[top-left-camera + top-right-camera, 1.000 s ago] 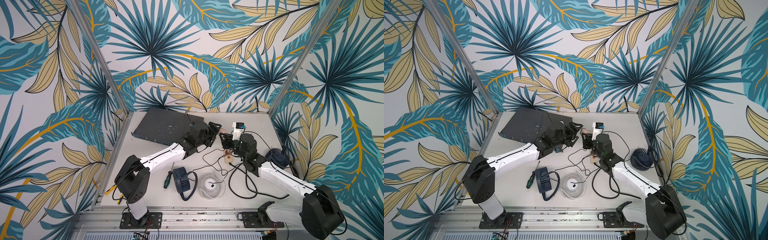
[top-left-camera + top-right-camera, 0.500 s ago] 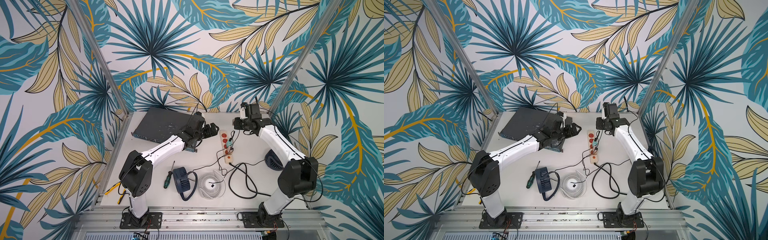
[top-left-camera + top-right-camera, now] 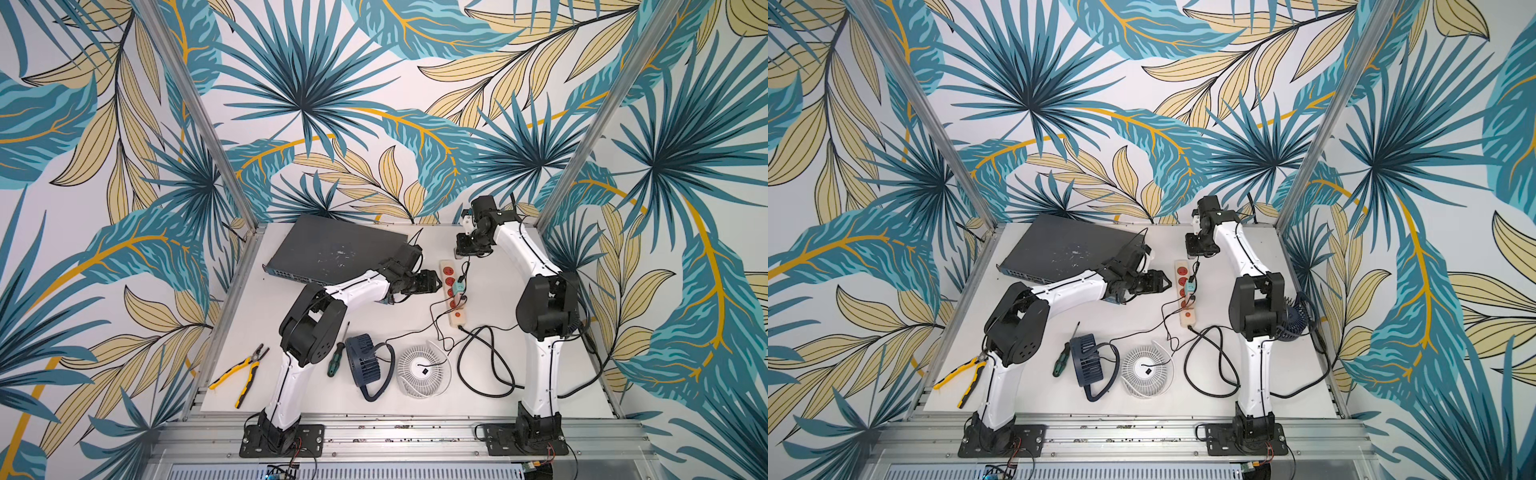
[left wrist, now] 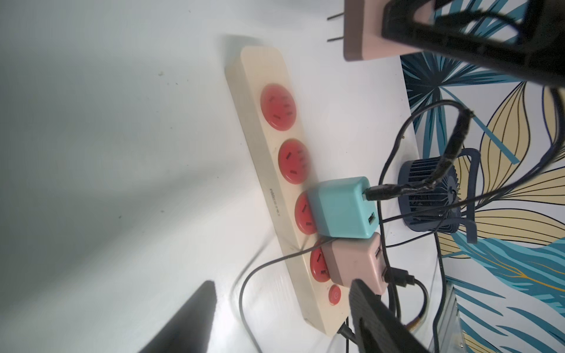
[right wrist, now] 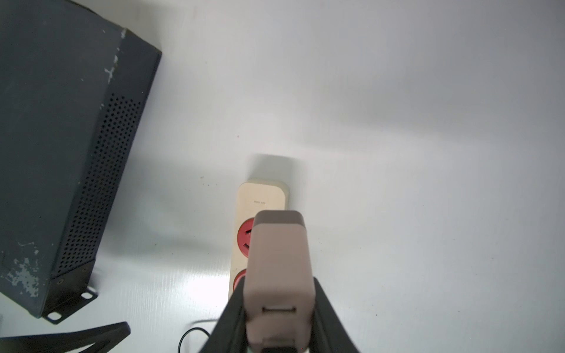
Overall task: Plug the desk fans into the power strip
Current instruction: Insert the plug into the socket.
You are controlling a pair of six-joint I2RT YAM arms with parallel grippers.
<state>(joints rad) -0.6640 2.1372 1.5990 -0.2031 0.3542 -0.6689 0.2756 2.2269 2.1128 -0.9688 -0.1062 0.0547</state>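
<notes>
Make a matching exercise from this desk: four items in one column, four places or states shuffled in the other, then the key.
Items
1. teal USB adapter
2. pink adapter with bare prongs
3. white desk fan
4. network switch

Places or states
A. lying flat near the front edge of the table
B. clamped in the right gripper, over one end of the power strip
C. dark grey, at the back of the table
D. plugged into the power strip

Pairs: 1-D, 2-B, 3-A, 4-C

Power strip (image 3: pixel 1187 316) lies mid-table with a teal adapter (image 3: pixel 1190 286) plugged in. Left gripper (image 3: pixel 1165 284) just beside it, right gripper (image 3: pixel 1200 248) above its far end. White fan (image 3: pixel 1147 370) near front edge.
</notes>
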